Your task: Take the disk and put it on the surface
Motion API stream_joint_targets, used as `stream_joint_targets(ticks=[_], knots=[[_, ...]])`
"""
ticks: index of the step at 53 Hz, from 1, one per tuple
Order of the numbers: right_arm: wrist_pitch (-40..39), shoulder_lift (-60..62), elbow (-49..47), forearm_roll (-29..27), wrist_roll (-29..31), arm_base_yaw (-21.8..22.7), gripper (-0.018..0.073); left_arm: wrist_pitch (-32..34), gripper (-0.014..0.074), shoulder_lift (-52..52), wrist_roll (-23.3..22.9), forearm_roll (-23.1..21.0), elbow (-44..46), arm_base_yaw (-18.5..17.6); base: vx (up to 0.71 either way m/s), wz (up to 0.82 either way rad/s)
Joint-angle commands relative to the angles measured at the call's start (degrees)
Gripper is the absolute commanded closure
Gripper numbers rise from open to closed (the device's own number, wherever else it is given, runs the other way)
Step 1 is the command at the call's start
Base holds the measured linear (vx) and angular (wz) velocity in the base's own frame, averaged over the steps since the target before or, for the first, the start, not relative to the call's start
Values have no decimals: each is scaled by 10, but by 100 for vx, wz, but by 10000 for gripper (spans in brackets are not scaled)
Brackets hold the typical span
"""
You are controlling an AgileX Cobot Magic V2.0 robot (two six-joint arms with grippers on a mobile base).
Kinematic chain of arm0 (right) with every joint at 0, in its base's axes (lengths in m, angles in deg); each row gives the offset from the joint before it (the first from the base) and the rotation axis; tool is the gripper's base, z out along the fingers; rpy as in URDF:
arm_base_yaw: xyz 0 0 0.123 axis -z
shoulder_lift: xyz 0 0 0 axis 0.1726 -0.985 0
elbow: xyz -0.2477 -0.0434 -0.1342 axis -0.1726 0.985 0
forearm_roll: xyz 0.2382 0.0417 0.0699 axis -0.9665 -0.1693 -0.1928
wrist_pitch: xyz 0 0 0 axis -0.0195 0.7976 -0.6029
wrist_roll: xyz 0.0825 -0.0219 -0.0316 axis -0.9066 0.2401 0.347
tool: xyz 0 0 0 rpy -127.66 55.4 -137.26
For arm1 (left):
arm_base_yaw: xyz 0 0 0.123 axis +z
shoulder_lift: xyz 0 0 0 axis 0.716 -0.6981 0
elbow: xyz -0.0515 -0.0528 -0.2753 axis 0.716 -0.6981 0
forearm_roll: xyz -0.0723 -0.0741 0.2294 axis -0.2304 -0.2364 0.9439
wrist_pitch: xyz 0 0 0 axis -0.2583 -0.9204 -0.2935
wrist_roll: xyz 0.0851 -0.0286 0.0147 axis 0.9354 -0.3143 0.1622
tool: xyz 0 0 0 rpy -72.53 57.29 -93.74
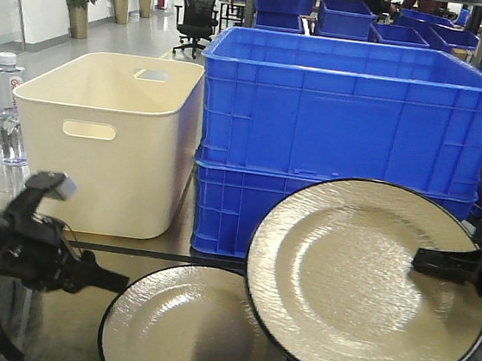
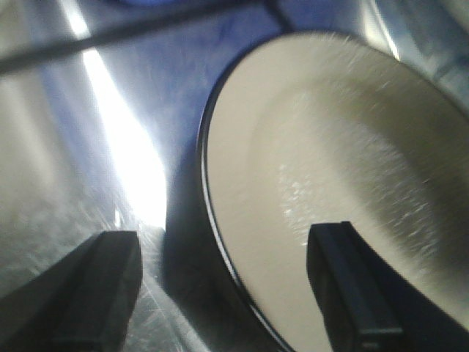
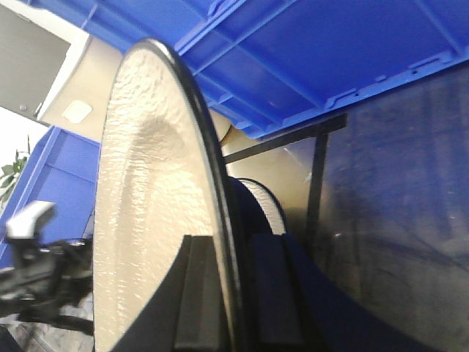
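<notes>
A large cream disk (image 1: 360, 281) with a black rim is held tilted up on edge, above the table. My right gripper (image 1: 441, 262) is shut on its right rim. The right wrist view shows both fingers (image 3: 198, 293) pinching that disk (image 3: 146, 205) at my right gripper (image 3: 234, 293). A second, smaller disk (image 1: 194, 328) lies flat on the shiny steel surface (image 1: 68, 326). My left gripper (image 1: 114, 281) hovers at its left edge, open. In the left wrist view, my left gripper (image 2: 223, 293) straddles the rim of that disk (image 2: 337, 161), one finger (image 2: 352, 286) over it, the other over the surface (image 2: 58, 147).
Two stacked blue crates (image 1: 343, 122) stand right behind the disks, with a cream plastic bin (image 1: 105, 148) beside them on the left. A water bottle (image 1: 9, 111) is at the far left. A dark seam (image 1: 154, 253) crosses the tabletop.
</notes>
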Motion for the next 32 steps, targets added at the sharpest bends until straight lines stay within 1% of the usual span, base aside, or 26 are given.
stream_joint_targets(ticks=[1, 3, 8, 13, 16, 17, 23, 26, 32], knots=[[-37, 18, -21, -71, 1, -40, 568, -7, 59, 68, 0, -33, 16, 5, 0, 0], [-60, 16, -21, -71, 1, -58, 568, -5, 85, 81, 0, -33, 16, 7, 0, 0], [-113, 3, -21, -75, 1, -106, 568, 10, 236, 131, 0, -32, 16, 8, 0, 0], [-143, -24, -21, -90, 2, -157, 568, 21, 440, 173, 0, -32, 16, 8, 0, 0], [-164, -45, -21, -110, 11, -191, 568, 27, 592, 195, 0, -31, 16, 8, 0, 0], [-171, -54, -21, -116, 17, -201, 568, 29, 608, 202, 1, -31, 16, 8, 0, 0], [-196, -102, -30, -177, 73, -245, 568, 34, 607, 227, 0, -26, 16, 8, 0, 0], [-200, -124, -43, -208, 106, -265, 568, 31, 606, 232, -9, -20, 16, 8, 0, 0], [-215, -164, -72, -239, 159, -294, 566, 22, 604, 234, -27, -6, 16, 8, 0, 0]])
